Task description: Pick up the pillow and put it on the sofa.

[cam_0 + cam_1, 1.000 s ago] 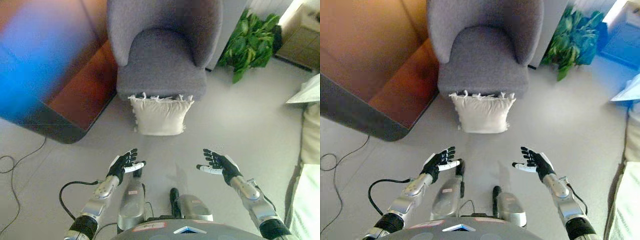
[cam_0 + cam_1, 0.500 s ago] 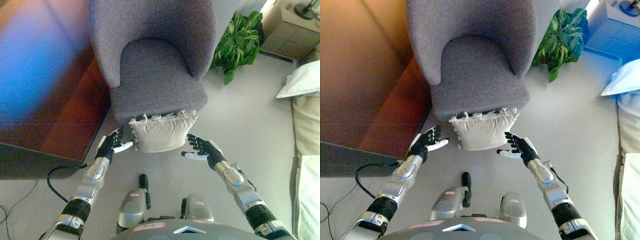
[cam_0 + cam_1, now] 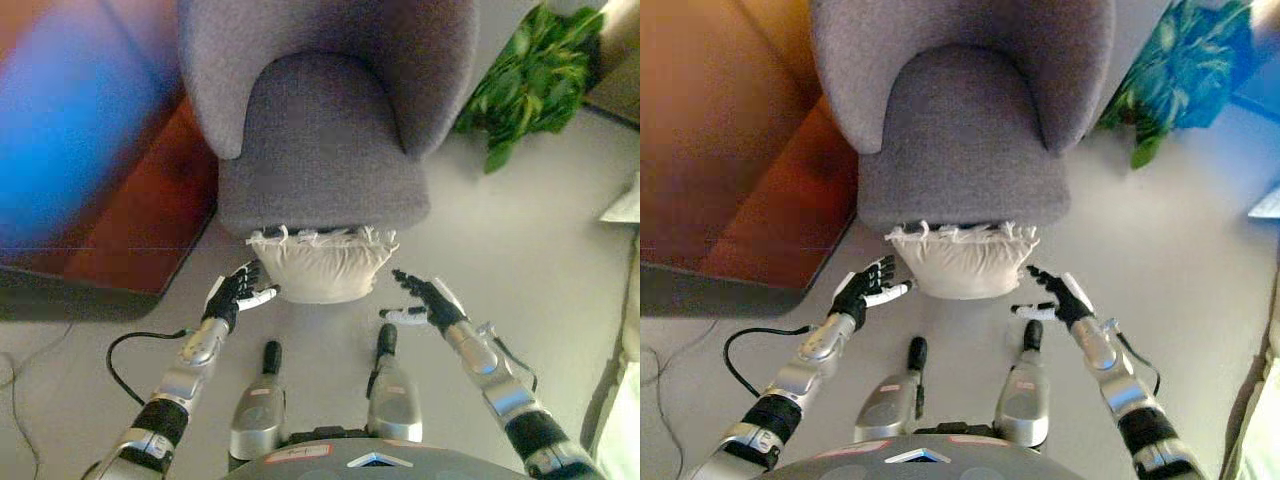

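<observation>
L hand sits at centre-left of frame, arm coming up from lower left; fingers spread and straight, palm turned inward toward the pillow, holding nothing. R hand at centre-right, arm rising from lower right; fingers also spread apart, thumb pointing inward, palm facing the pillow, empty.

The cream pillow w/ a tasselled top edge stands on the grey floor between the two hands, at frame centre. L hand's fingertips are just beside its lower left corner; can't tell if they touch. R hand is near its lower right corner w/ a small gap.

Pillow leans against the front of the grey sofa chair, which fills the upper centre. Reddish-brown piece of furniture at left; green plant at upper right.
</observation>
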You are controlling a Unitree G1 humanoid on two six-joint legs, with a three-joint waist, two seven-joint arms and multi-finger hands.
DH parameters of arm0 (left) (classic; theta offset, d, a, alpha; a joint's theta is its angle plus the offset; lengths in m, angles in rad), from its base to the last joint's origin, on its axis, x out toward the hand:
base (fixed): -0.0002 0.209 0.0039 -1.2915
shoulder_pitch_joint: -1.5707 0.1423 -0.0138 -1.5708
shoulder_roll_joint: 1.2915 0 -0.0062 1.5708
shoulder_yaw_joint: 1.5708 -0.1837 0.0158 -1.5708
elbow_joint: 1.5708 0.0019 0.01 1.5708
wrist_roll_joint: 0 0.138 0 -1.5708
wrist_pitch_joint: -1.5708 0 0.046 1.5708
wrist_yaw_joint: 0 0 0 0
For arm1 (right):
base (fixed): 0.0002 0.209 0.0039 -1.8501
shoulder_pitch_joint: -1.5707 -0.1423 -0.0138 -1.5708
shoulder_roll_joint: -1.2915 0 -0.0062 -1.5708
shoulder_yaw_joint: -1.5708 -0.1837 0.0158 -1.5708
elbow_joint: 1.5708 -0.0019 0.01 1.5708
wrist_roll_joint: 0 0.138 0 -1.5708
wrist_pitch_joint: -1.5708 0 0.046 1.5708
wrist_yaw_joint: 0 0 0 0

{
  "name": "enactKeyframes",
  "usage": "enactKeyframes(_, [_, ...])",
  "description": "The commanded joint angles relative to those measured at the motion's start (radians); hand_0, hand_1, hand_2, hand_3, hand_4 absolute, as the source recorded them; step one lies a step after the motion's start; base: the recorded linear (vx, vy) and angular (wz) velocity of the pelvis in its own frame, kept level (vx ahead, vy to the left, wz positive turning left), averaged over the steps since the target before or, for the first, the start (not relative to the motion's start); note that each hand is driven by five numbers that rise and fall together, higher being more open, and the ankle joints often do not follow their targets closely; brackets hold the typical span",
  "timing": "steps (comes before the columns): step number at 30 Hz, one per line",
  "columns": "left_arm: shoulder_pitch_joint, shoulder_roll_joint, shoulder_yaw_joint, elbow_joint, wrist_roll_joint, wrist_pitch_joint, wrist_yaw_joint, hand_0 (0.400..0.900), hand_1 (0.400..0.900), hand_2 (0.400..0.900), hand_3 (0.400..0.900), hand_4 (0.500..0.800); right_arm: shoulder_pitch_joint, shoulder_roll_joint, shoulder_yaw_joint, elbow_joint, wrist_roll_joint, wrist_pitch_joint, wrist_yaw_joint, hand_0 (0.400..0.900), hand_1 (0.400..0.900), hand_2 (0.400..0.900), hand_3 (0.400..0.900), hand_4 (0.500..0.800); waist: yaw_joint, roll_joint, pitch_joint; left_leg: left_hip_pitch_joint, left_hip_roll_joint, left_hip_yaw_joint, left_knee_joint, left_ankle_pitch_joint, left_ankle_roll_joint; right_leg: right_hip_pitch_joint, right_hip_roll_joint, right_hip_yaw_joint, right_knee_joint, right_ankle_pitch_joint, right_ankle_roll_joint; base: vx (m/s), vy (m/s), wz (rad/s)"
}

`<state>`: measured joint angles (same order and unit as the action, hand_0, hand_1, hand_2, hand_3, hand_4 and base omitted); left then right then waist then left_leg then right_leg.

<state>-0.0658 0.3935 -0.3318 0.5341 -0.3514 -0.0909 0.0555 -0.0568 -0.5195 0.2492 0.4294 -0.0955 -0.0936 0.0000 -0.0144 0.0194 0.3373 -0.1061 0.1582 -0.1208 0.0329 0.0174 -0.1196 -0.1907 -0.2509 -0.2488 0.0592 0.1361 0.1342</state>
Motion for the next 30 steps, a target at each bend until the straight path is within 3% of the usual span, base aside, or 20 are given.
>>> enactKeyframes(1, [-0.102,0.024,-0.045,-0.102,-0.014,-0.065,-0.020,0.900,0.900,0.900,0.900,0.800,-0.077,-0.069,-0.064,-0.100,-0.048,-0.066,-0.105,0.900,0.900,0.900,0.900,0.800,-0.040,-0.048,0.013,-0.013,0.082,0.082,0.051,-0.027,-0.007,-0.081,-0.108,-0.022,0.147,-0.019,0.084,-0.08,-0.270,1.22])
enactKeyframes(3, [-0.130,0.025,-0.058,-0.127,-0.027,-0.073,-0.019,0.900,0.900,0.900,0.900,0.800,-0.097,-0.107,-0.068,-0.117,-0.117,-0.059,-0.155,0.900,0.900,0.900,0.900,0.800,-0.062,-0.030,0.034,-0.069,0.124,0.238,0.046,0.028,-0.011,-0.108,-0.108,-0.060,0.151,-0.028,0.076,-0.15,-0.154,0.76])
enactKeyframes(4, [-0.144,0.025,-0.062,-0.132,-0.032,-0.078,-0.018,0.900,0.900,0.900,0.900,0.800,-0.126,-0.126,-0.057,-0.119,-0.158,-0.054,-0.171,0.900,0.900,0.900,0.900,0.800,-0.064,-0.017,0.044,-0.091,0.134,0.284,0.036,0.052,-0.015,-0.131,-0.101,-0.068,0.146,-0.026,0.074,-0.15,-0.055,0.14])
enactKeyframes(5, [-0.151,0.024,-0.061,-0.128,-0.036,-0.085,-0.017,0.900,0.900,0.900,0.900,0.800,-0.163,-0.149,-0.046,-0.119,-0.201,-0.055,-0.195,0.900,0.900,0.900,0.900,0.800,-0.056,-0.008,0.056,-0.106,0.137,0.295,0.030,0.064,-0.021,-0.158,-0.093,-0.063,0.147,-0.025,0.075,-0.10,-0.006,-0.20])
enactKeyframes(9, [-0.184,0.032,-0.056,-0.134,-0.055,-0.102,0.013,0.900,0.900,0.900,0.900,0.800,-0.272,-0.228,-0.023,-0.132,-0.344,-0.033,-0.265,0.900,0.900,0.900,0.900,0.800,-0.050,-0.002,0.084,-0.179,0.123,0.295,0.074,0.038,-0.019,-0.289,-0.103,-0.020,0.182,0.002,0.081,-0.09,0.015,-0.17])
enactKeyframes(13, [-0.238,0.024,-0.073,-0.127,-0.063,-0.106,0.045,0.900,0.900,0.900,0.900,0.800,-0.376,-0.256,-0.003,-0.130,-0.396,-0.009,-0.305,0.900,0.900,0.900,0.900,0.800,-0.047,-0.012,0.116,-0.310,0.112,0.272,0.181,-0.005,-0.025,-0.401,-0.120,0.019,0.240,0.004,0.086,-0.10,0.033,-0.05])
enactKeyframes(23, [-0.332,0.010,-0.099,-0.163,-0.081,-0.114,0.095,0.900,0.900,0.900,0.900,0.800,-0.519,-0.237,0.000,-0.093,-0.365,0.012,-0.379,0.900,0.900,0.900,0.900,0.800,-0.046,-0.014,0.171,-0.634,0.091,0.172,0.454,-0.111,-0.021,-0.637,-0.151,0.058,0.457,-0.066,0.086,-0.07,0.017,0.07])
enactKeyframes(30, [-0.374,0.005,-0.125,-0.179,-0.092,-0.120,0.117,0.900,0.900,0.900,0.900,0.800,-0.638,-0.241,0.014,-0.052,-0.379,0.036,-0.443,0.900,0.900,0.900,0.900,0.800,-0.039,-0.003,0.183,-0.788,0.079,0.138,0.567,-0.146,-0.021,-0.770,-0.157,0.082,0.548,-0.101,0.079,-0.01,0.023,0.01])
